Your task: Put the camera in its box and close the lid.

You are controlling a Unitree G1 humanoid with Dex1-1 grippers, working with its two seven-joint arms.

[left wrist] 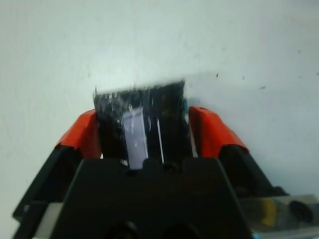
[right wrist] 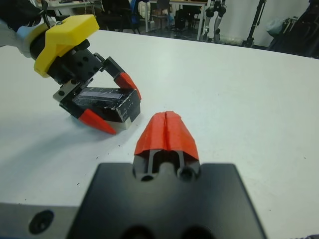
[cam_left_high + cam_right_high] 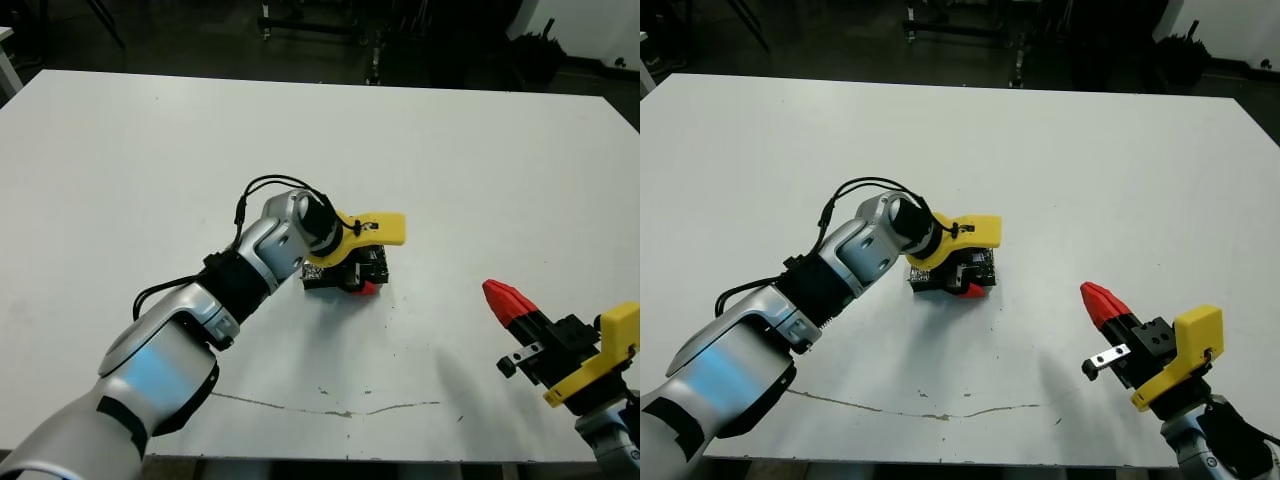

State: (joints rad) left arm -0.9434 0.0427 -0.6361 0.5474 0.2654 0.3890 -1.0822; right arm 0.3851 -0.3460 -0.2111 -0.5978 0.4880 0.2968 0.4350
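Resting near the middle of the white surface (image 3: 480, 150), the box (image 2: 107, 107) with the glossy black lid (image 2: 102, 93) on top sits between the two red fingers of the left end effector (image 2: 109, 102), one finger along each long side. Whether the fingers press the sides cannot be told. Camera: not visible. In the head views the yellow-and-black body of that end effector covers most of the box; only dark parts on either side of it show. Long axis runs along the fingers, its free end pointing away from the left wrist. Right end effector (image 2: 167, 132): fingers pressed together, holding nothing, well apart near the surface's right front corner.
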